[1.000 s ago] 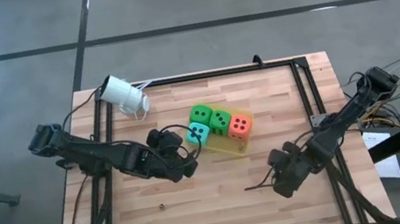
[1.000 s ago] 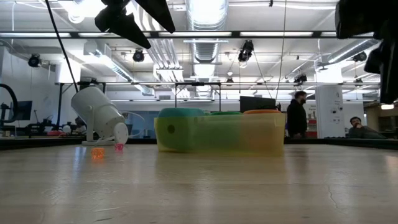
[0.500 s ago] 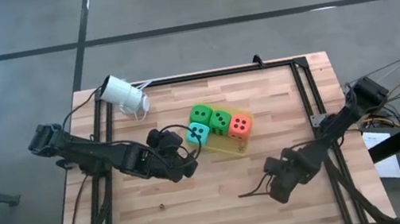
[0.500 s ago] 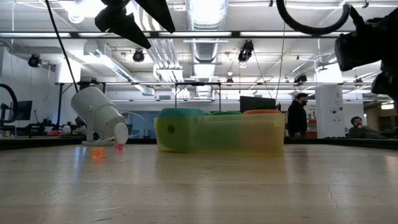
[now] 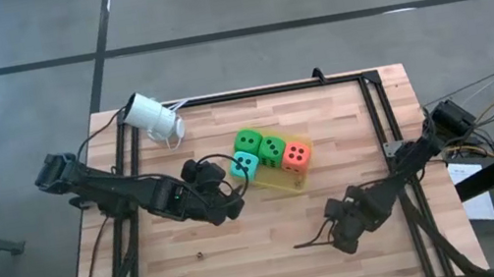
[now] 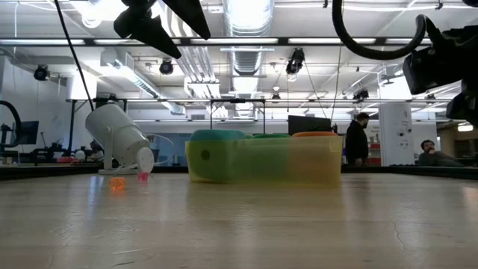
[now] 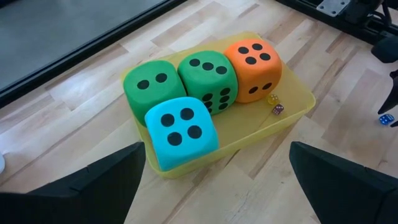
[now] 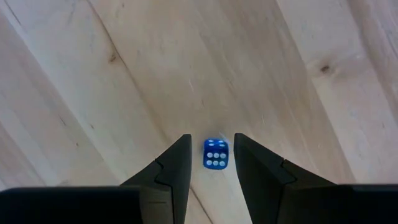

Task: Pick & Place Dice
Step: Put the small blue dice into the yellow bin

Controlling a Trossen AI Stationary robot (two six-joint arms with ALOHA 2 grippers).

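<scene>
Down at the near side of the wooden table (image 5: 248,268), the right gripper (image 8: 211,165) hangs over a small blue die (image 8: 215,153), its jaws partly open with the die between the fingertips and a sliver of wood showing on either side; whether the tips touch it cannot be told. The die's six-pip face is up, and as a cube it has no long axis.

Farther in, the left gripper (image 5: 234,203) waits with jaws wide apart and empty, just beside the yellow tray (image 7: 292,115). Its long axis runs from the left gripper out toward the table's right side. Inside, the teal die (image 7: 181,129) shows four, the two green dice (image 7: 149,84) (image 7: 207,74) show two and three, and the orange die (image 7: 252,59) shows four. Two tiny dice (image 7: 275,104) lie in the tray beside the orange one.

At the far left corner lies a white camera (image 5: 151,117).
</scene>
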